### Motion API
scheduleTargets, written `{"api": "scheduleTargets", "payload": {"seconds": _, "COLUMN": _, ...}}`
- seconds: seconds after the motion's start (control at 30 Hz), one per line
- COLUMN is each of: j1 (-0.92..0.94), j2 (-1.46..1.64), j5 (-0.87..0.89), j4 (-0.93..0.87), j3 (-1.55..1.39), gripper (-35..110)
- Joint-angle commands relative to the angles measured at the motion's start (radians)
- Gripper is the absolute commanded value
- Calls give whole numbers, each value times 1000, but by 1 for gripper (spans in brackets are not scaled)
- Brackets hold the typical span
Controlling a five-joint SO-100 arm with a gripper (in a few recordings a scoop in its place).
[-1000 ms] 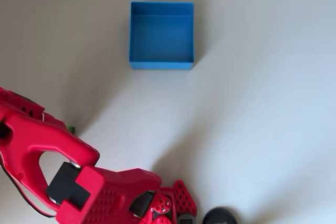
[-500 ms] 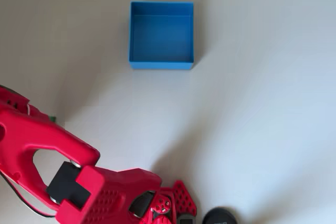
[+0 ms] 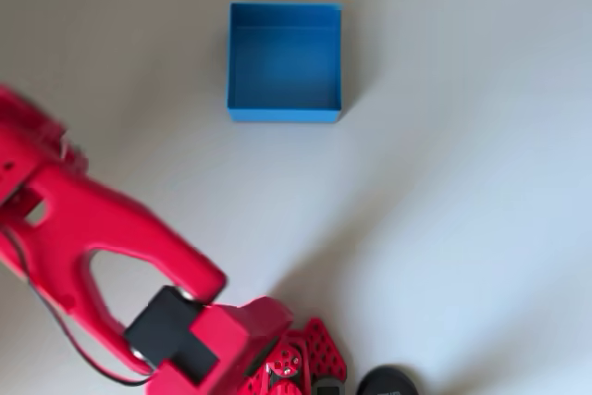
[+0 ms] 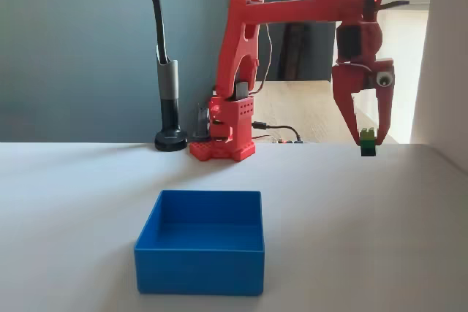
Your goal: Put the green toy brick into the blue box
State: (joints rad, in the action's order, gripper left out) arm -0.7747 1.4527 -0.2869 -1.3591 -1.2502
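White tabletop (image 4: 88, 202) runs out to a grey-blue wall, and your red arm is stretched from its base toward the right side of the fixed view. The gripper (image 4: 368, 141) hangs there pointing straight down, its fingers pinching the green toy brick (image 4: 368, 141) at the tips, with the brick clear of the table.

Compared with a second ago, the arm in the overhead view has swung: its upper link (image 3: 111, 228) now sits further toward the middle of the picture and is blurred with motion, whereas earlier it lay lower at the left edge with a sliver of green peeking out beside it. That green sliver is gone from the table. Your pick looks done, and you're into the carry.

The blue box (image 3: 285, 62) hasn't shifted (same spot in all three overhead pictures) and it has nothing in it. In the fixed view the blue box (image 4: 199, 252) stands in the foreground, well apart from the gripper. You'll likely need to bring the brick across above the near wall before letting go; the grip is only at the fingertips, so a quick swing could shake it loose.
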Motion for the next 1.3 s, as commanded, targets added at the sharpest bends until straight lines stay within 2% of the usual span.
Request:
{"api": "scheduleTargets", "payload": {"seconds": 0.0, "j1": 129, "j2": 132, "j5": -3, "j4": 61, "j3": 17, "gripper": 0}}
{"api": "scheduleTargets", "payload": {"seconds": 0.37, "j1": 462, "j2": 129, "j5": 31, "j4": 91, "j3": 0, "gripper": 0}}
{"api": "scheduleTargets", "payload": {"seconds": 0.67, "j1": 650, "j2": 126, "j5": 74, "j4": 89, "j3": 26, "gripper": 0}}
{"api": "scheduleTargets", "payload": {"seconds": 0.9, "j1": 739, "j2": 123, "j5": 81, "j4": 86, "j3": 51, "gripper": 0}}
{"api": "scheduleTargets", "payload": {"seconds": 1.27, "j1": 765, "j2": 51, "j5": 100, "j4": 38, "j3": 72, "gripper": 0}}
